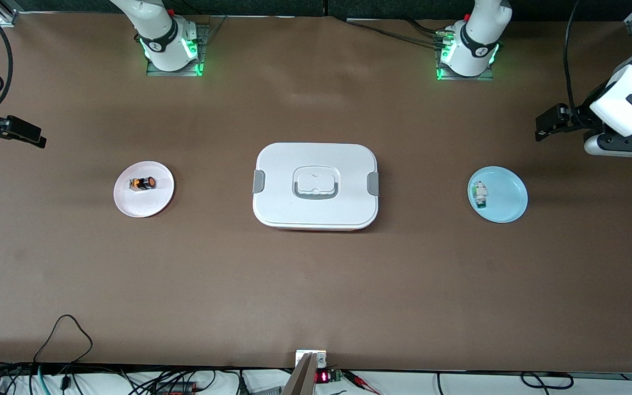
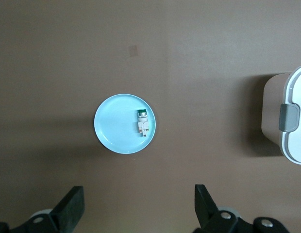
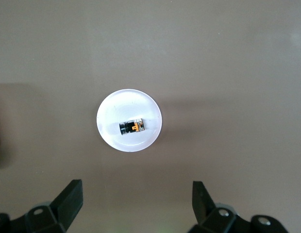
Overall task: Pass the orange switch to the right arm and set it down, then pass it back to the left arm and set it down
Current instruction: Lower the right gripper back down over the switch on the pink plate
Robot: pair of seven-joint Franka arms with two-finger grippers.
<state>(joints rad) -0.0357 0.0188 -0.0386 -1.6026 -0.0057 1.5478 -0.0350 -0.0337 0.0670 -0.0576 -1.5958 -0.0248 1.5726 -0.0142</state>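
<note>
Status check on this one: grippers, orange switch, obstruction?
Left gripper and right gripper open, empty, high at the table ends. Orange switch lies on white plate. Box sits mid-table between the plates.

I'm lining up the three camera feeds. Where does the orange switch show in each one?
Front view: the orange switch lies on the white plate, toward the right arm's end of the table.
Left wrist view: not in it.
Right wrist view: the switch lies on the same plate, mid-picture.
Shared landmark: the white plate, in the front and right wrist views.
</note>
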